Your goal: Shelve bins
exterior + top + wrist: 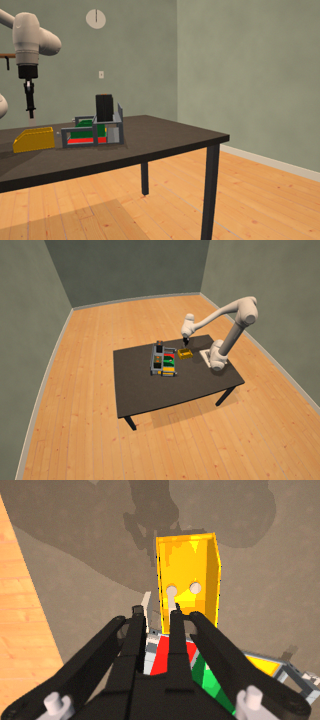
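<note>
In the exterior view, the white jointed robot arm [214,316] [27,36] is cut off by the left edge, and so is the dark rectangular table [144,389] [155,136]. The yellow open-fronted bin [185,353] [34,139] [185,560] hides its contents there behind its side wall (the wrist view shows two pale round parts, though too blurred to identify). In the wrist view, the black two-fingered gripper [185,345] [31,121] [159,599] covers part of the grey-framed shelf [152,356] [95,134] [265,656], whose lower portion runs out of the picture, and partly hides the green open-fronted bin [168,361] [85,133] [212,680].
</note>
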### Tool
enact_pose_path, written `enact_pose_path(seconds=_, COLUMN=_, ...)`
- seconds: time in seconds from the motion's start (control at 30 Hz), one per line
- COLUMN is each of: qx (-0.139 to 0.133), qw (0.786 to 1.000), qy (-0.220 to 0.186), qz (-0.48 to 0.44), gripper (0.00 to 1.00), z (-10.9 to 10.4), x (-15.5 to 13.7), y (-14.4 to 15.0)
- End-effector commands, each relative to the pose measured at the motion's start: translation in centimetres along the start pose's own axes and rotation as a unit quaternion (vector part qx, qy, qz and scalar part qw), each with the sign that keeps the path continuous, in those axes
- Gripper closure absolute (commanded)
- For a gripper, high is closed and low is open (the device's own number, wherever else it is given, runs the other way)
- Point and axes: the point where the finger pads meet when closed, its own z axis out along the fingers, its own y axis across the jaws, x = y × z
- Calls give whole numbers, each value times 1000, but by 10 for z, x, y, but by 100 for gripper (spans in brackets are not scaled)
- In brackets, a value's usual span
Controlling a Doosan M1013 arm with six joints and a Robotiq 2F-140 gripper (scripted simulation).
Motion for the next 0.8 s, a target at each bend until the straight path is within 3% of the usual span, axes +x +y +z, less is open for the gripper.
enact_pose_path(seconds=0.0, qx=0, qw=1000, qy=0, qz=0, gripper=76, z=6, x=0, y=0)
enact_pose_path(seconds=0.77, qx=0, qw=1000, qy=0, qz=0, gripper=76, z=20, x=0, y=0)
